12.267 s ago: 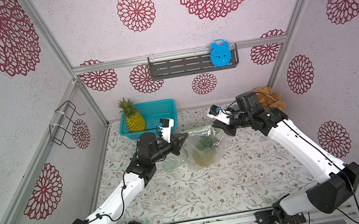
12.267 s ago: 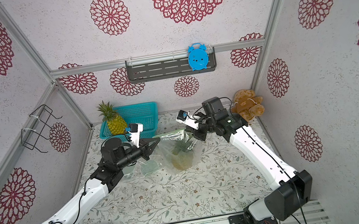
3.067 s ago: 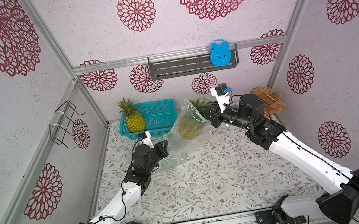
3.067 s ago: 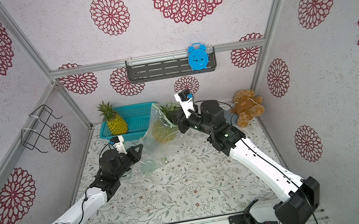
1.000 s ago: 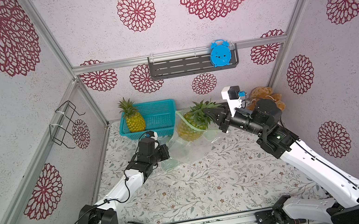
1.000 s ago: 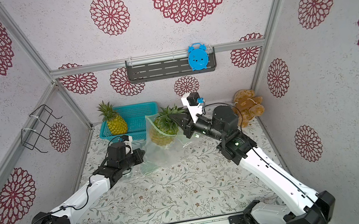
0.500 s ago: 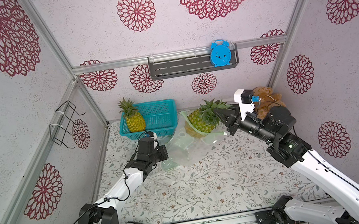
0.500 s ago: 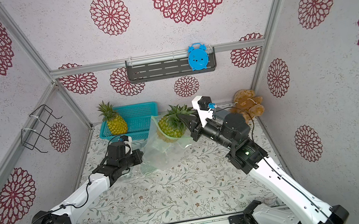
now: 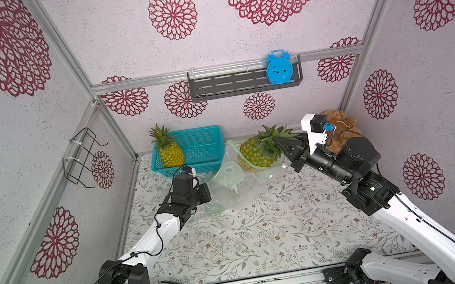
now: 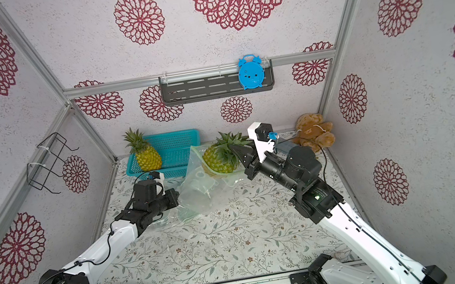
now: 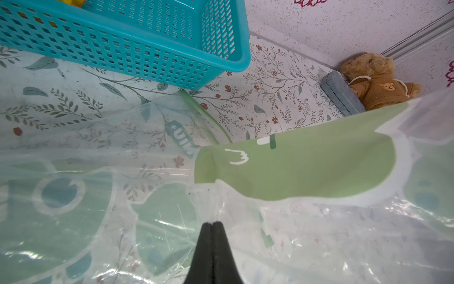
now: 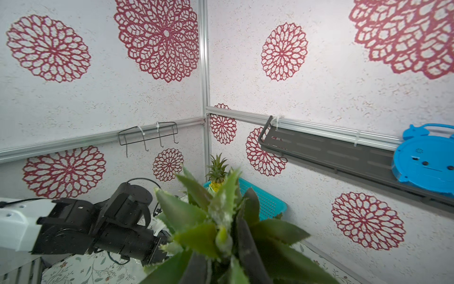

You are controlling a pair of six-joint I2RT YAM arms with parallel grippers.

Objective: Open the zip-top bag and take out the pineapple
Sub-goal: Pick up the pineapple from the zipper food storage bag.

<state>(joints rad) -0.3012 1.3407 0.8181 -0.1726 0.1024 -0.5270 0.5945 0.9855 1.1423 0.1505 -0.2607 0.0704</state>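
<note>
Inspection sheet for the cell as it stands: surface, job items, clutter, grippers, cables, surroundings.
Surface: floral-print tabletop, no damage seen.
Job's things: zip-top bag open, draped from the left gripper toward the pineapple; pineapple lifted, its base at the bag's mouth.
Clutter: second pineapple in teal basket; teddy bear and grey case in the back corner.
Grippers: left gripper shut on bag film; right gripper shut on the pineapple's crown.
Cables: black cable loops along the left arm, apart from the bag.
Surroundings: blue clock on wall shelf; wire rack on the side wall.
</note>
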